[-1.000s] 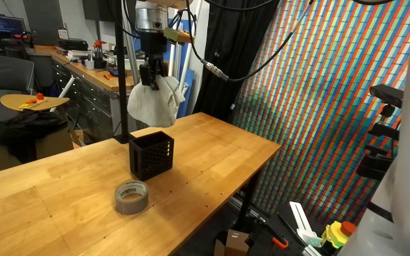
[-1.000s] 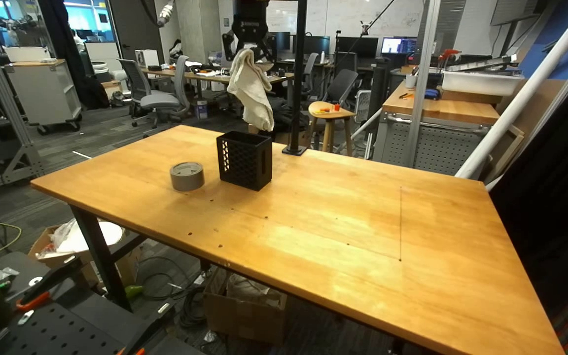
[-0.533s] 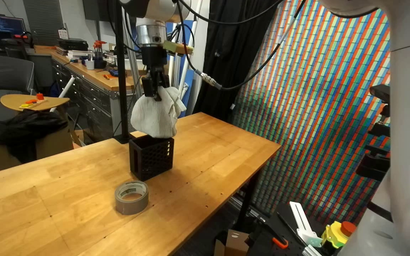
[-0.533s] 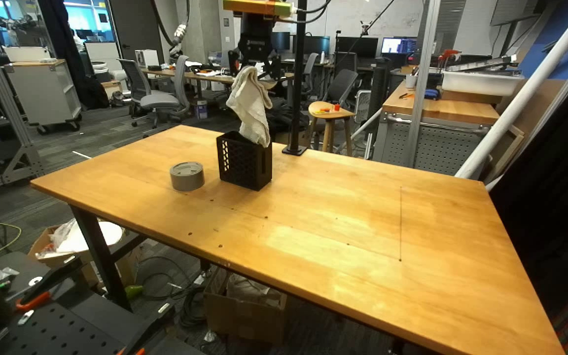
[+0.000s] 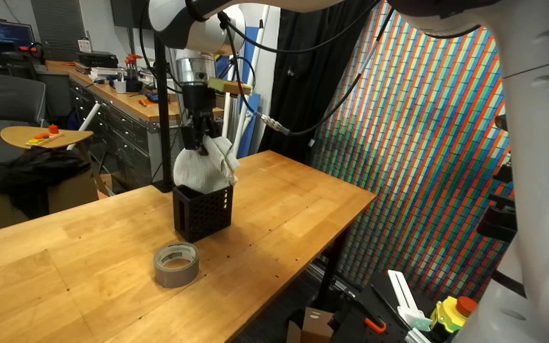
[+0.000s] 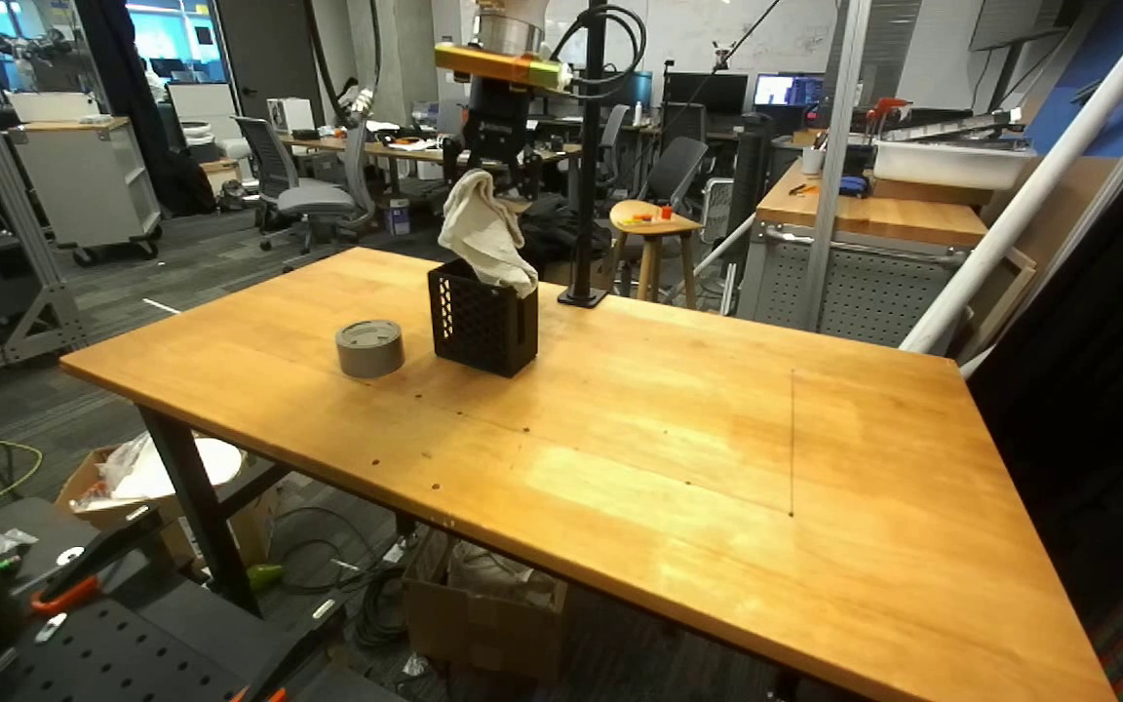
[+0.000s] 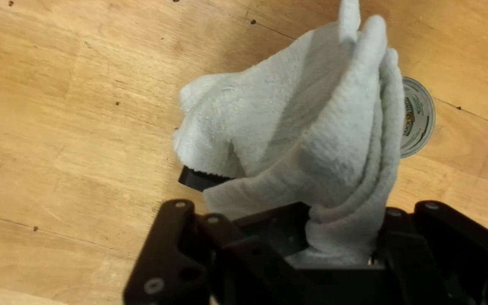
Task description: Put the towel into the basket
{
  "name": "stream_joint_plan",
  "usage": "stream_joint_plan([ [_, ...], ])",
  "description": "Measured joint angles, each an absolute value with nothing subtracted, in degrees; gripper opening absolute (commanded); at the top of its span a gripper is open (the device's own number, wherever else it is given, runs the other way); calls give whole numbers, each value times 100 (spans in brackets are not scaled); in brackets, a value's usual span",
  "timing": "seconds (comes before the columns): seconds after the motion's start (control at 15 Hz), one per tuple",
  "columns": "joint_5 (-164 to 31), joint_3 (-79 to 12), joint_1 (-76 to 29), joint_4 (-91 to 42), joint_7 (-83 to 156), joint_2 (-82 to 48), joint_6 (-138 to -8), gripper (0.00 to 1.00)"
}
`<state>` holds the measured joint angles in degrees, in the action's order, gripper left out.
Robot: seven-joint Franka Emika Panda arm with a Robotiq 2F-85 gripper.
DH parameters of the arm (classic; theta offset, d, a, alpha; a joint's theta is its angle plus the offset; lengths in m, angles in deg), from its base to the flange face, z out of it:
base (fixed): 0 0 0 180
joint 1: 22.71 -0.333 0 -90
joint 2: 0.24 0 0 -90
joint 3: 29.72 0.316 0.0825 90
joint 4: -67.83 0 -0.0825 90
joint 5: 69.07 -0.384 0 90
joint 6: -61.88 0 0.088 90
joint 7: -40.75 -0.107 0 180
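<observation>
The white towel (image 5: 200,169) hangs from my gripper (image 5: 203,143) over the black basket (image 5: 203,216). My gripper is also seen with the towel (image 6: 484,229) in an exterior view (image 6: 493,175), just above the basket (image 6: 485,327). The towel's lower end reaches the basket's opening, and one corner lies over its rim. In the wrist view, the towel (image 7: 295,118) is bunched between the fingers of my gripper (image 7: 341,237), which is shut on it. The towel covers most of the basket there; only a dark bit of rim (image 7: 201,180) shows. The basket's inside is hidden.
A grey tape roll (image 5: 177,274) lies on the wooden table (image 5: 274,238) beside the basket; it also shows in an exterior view (image 6: 369,353) and the wrist view (image 7: 417,118). A black upright pole (image 5: 162,119) stands at the table edge, close to the basket and the arm.
My gripper has come down with the towel, whose lower end now meets the basket's opening and rim instead of hanging above it. The basket and tape have not moved.
</observation>
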<state>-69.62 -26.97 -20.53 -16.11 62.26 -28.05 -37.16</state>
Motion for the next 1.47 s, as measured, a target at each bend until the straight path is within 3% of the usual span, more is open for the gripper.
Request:
stream_joint_plan([
  [0.87, -7027, -2570, -2424, -2595, 5363, -2943, -5218, 1],
  [1.47, -6530, -2711, -2422, -3177, 5062, -2538, -5411, 2],
])
